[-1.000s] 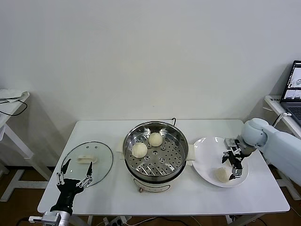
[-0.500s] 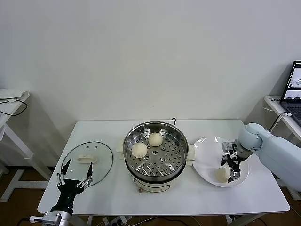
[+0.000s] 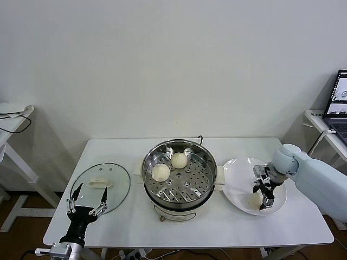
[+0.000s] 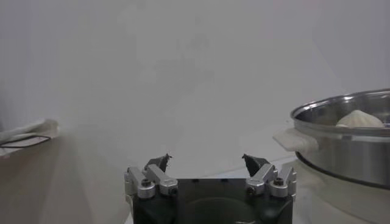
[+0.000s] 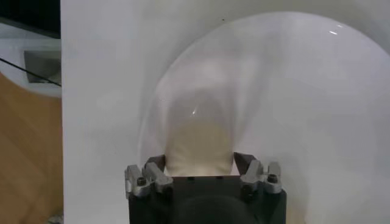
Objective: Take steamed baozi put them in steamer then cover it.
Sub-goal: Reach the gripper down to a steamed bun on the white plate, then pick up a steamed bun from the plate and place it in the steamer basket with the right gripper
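The steamer [image 3: 179, 144] stands mid-table with two baozi [image 3: 161, 172] [image 3: 179, 160] on its perforated tray. Another baozi [image 3: 254, 201] lies on the white plate [image 3: 238, 173] to the steamer's right. My right gripper [image 3: 261, 198] reaches down over that baozi. In the right wrist view this baozi [image 5: 200, 143] fills the gap of the right gripper [image 5: 200, 159], both fingers pressed against its sides, and it rests on the plate [image 5: 292, 91]. My left gripper [image 3: 91, 190] waits open at the table's front left, by the glass lid [image 3: 111, 176]. In the left wrist view the left gripper [image 4: 207, 159] holds nothing.
The lid's white handle [image 3: 98, 183] lies just beyond the left fingers. The left wrist view has the steamer [image 4: 347, 140] off to one side with a baozi [image 4: 359, 119] showing over its rim. A laptop [image 3: 339, 103] sits on a side desk at far right.
My right gripper has lowered slightly toward the plate and its fingers have drawn in against the baozi. The left arm has stayed put.
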